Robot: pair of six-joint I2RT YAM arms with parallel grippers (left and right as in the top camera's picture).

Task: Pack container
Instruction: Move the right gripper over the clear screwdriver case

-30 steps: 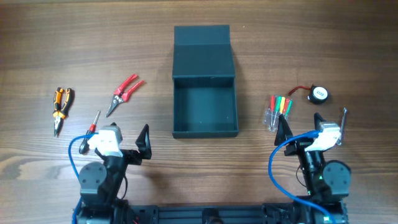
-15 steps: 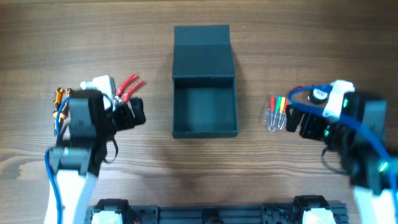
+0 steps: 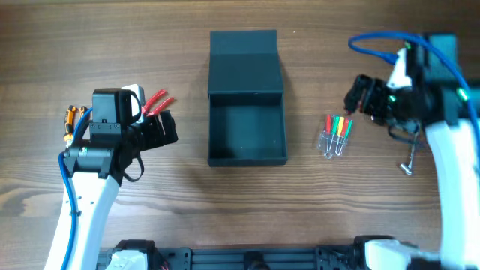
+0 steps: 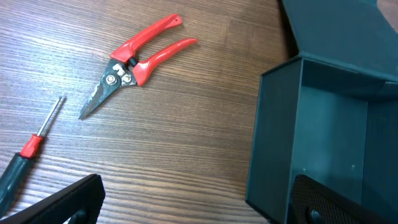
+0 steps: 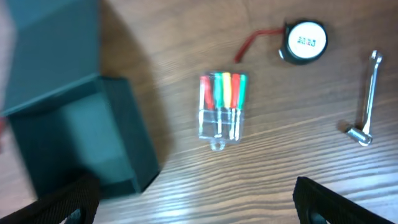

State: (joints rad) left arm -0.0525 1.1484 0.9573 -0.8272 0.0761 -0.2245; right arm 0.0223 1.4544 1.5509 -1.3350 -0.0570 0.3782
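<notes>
Soft, even light is falling from above on the desk (image 3: 172,45), leaving the wood matte and the shadows faint in the overhead view. The left wrist view is showing crisp wood grain and sharp red pliers (image 4: 134,62). The right wrist view is blurring throughout, and the box (image 5: 74,124) is casting a broad dark shadow rightward across the wood there.

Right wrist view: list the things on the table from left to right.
container → clear case of screwdrivers → tape measure → wrench
</notes>
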